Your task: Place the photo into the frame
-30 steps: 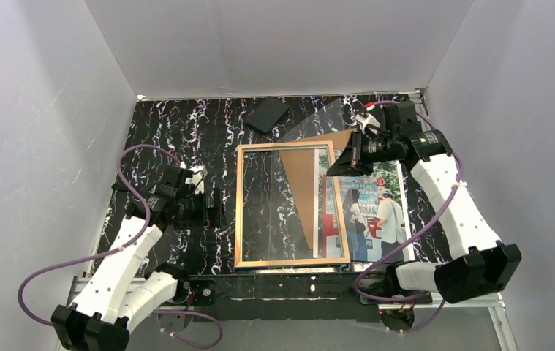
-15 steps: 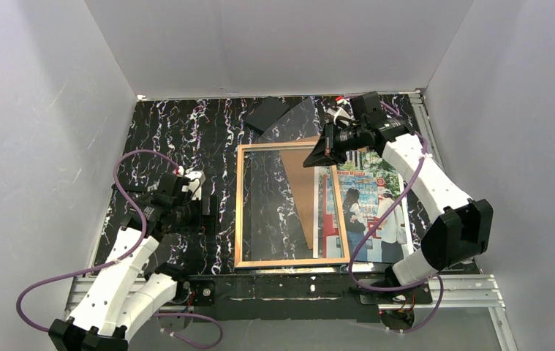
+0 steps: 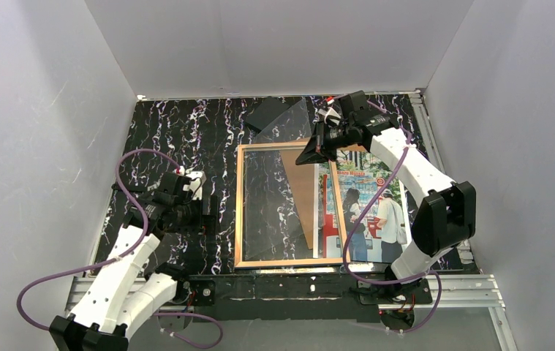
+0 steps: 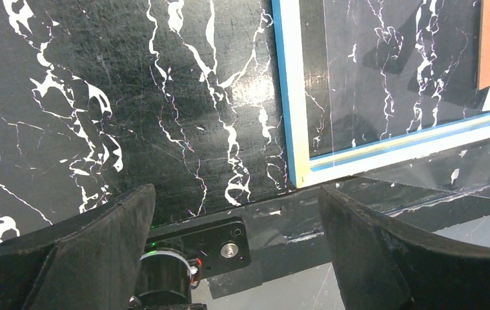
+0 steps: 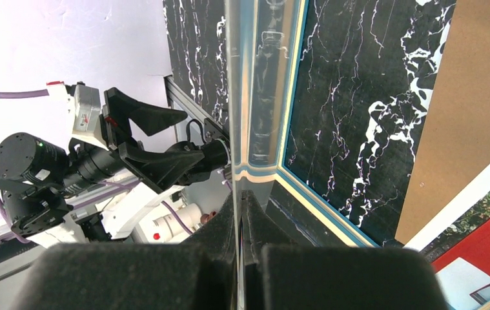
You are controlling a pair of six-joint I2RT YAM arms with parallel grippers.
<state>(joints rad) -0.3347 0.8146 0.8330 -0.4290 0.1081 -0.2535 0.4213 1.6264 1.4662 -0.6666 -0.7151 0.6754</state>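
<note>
The frame [image 3: 239, 212] lies flat mid-table, tan face up; its blue underside edge [image 4: 287, 97] shows in the left wrist view. The photo [image 3: 376, 212] lies picture side up at the frame's right, its left strip under the frame. My right gripper [image 3: 303, 157] hangs over the frame's far edge, shut on a thin clear pane [image 3: 285, 121] that slants up and away. In the right wrist view that pane [image 5: 239, 97] runs edge-on out of the shut right gripper [image 5: 241, 213]. My left gripper [image 3: 212, 212] stands open and holds nothing, left of the frame.
A brown backing board [image 3: 300, 190] lies under the frame, showing through it as a wedge. A small black slab [image 3: 267, 113] sits at the back, partly behind the raised pane. Grey walls close in three sides. The arm bases and a metal rail [image 3: 464, 289] line the near edge.
My right gripper has swung left and back with the clear pane, from the frame's far right corner to over its far edge. The left arm drew back slightly.
</note>
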